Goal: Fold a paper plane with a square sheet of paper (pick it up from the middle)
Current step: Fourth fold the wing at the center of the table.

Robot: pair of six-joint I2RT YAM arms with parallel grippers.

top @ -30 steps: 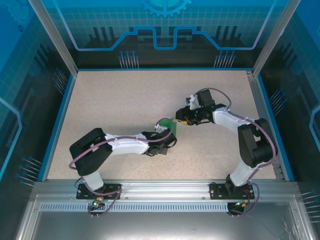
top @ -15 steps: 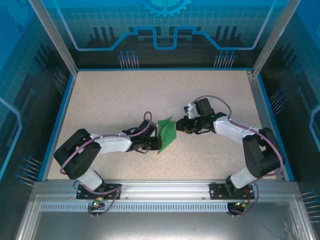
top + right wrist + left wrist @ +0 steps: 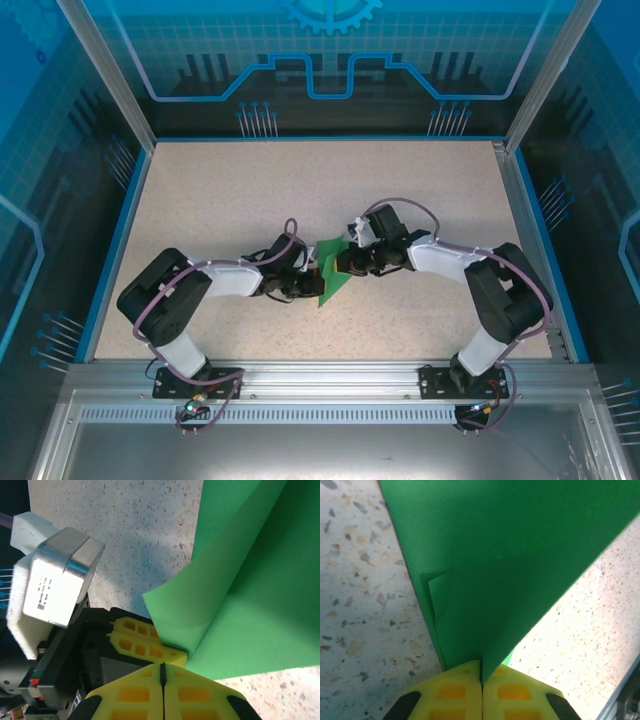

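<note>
Top external view: finds the green paper [image 3: 335, 275] near the middle of the speckled surface [image 3: 250, 200], pinched by the left arm. Grips it with the left end effector [image 3: 314, 282], pads pressed shut on a folded layer. Holds the right end effector [image 3: 343, 264] empty, likewise closed tight, just beside the left one.

Robot lab cell, aluminium frame [image 3: 103, 70], blue printed panels [image 3: 330, 50], speckled table [image 3: 220, 200]
</note>
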